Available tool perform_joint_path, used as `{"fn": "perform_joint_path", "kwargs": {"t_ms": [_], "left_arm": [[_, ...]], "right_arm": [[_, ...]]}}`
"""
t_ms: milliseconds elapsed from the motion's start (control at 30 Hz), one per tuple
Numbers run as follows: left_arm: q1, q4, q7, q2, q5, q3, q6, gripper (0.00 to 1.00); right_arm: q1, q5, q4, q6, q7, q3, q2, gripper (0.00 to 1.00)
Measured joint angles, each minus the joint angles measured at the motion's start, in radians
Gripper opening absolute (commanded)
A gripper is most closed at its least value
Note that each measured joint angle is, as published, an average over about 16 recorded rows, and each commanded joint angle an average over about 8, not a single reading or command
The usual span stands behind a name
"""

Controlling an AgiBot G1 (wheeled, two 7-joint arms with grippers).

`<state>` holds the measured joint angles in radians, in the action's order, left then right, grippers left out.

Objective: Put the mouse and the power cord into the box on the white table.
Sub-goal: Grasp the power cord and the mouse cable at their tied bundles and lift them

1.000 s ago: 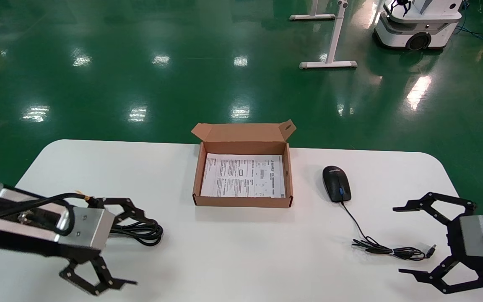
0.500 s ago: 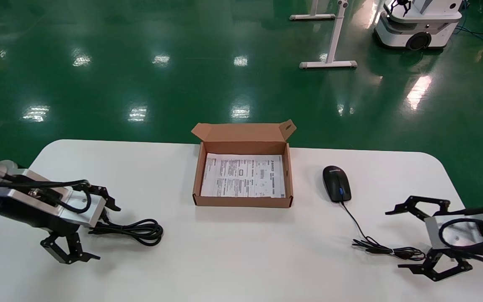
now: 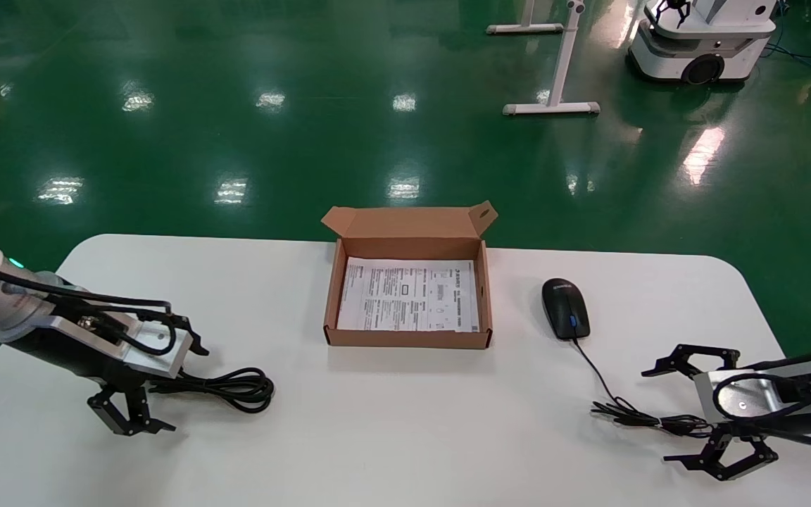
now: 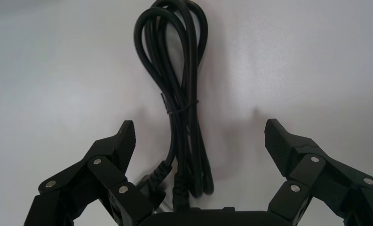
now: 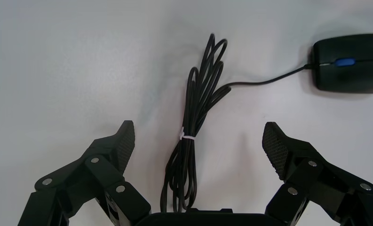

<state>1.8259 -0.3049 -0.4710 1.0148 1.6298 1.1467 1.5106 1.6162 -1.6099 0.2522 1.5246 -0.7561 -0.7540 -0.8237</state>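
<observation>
A: Where does the box [image 3: 409, 336] sit?

B: Near the middle of the white worktop [image 3: 391, 422], toward its far edge, lid flap standing up at the back. A white printed sheet [image 3: 409, 296] lines its bottom, and nothing else is inside.

A: And the mouse [image 3: 565, 308]?

B: On the worktop just to the right of the box, not touching it. Its thin cable [image 3: 599, 373] runs toward the near edge and ends in a tied bundle [image 3: 659, 422] close to the right gripper [image 3: 687, 415].

A: What is that gripper doing?

B: It is low over the worktop at the near right, fingers [image 5: 121, 143] spread wide apart. In the right wrist view the bundle [image 5: 194, 136] lies between the two fingers, touched by neither.

A: The power cord [image 3: 226, 384]?

B: Coiled on the left part of the worktop, well apart from the box. The left gripper [image 3: 166, 384] is at its left end, also spread wide. In the left wrist view the cord [image 4: 182, 94], bound by a thin tie, runs up between the open fingers [image 4: 123, 141], with its plug end close to the gripper's base. Neither finger presses on it.

A: Anything else around?

B: A green floor [image 3: 236, 105] beyond the worktop, white stand legs [image 3: 553, 105] and a white wheeled robot base [image 3: 701, 42] far off at the right.
</observation>
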Motion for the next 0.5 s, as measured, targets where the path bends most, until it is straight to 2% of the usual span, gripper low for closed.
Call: {"fn": "perform_joint_path", "kwargs": {"t_ms": [67, 100, 133, 333, 367, 400, 500], "left_arm": [[0.0, 0.036, -0.024, 0.013, 0.0, 0.0, -0.007, 1.0], [-0.001, 0.051, -0.034, 0.019, 0.0, 0.0, -0.011, 0.96], [0.0, 0.067, -0.044, 0.024, 0.0, 0.0, -0.014, 0.87], [0.001, 0.134, -0.086, 0.047, -0.004, -0.003, -0.026, 0.12], [0.001, 0.141, -0.091, 0.049, -0.005, -0.003, -0.028, 0.03], [0.002, 0.147, -0.094, 0.05, -0.006, -0.004, -0.029, 0.0], [0.003, 0.158, -0.101, 0.053, -0.008, -0.005, -0.031, 0.0]], "right_arm": [[0.008, -0.006, -0.027, -0.006, -0.014, -0.004, -0.01, 1.0], [0.012, -0.009, -0.039, -0.008, -0.02, -0.005, -0.014, 0.95], [0.015, -0.012, -0.051, -0.011, -0.026, -0.007, -0.018, 0.86], [0.032, -0.022, -0.104, -0.023, -0.05, -0.013, -0.036, 0.11], [0.034, -0.023, -0.109, -0.024, -0.052, -0.013, -0.038, 0.03], [0.035, -0.023, -0.113, -0.024, -0.054, -0.013, -0.039, 0.0], [0.038, -0.024, -0.122, -0.025, -0.058, -0.014, -0.042, 0.0]]}}
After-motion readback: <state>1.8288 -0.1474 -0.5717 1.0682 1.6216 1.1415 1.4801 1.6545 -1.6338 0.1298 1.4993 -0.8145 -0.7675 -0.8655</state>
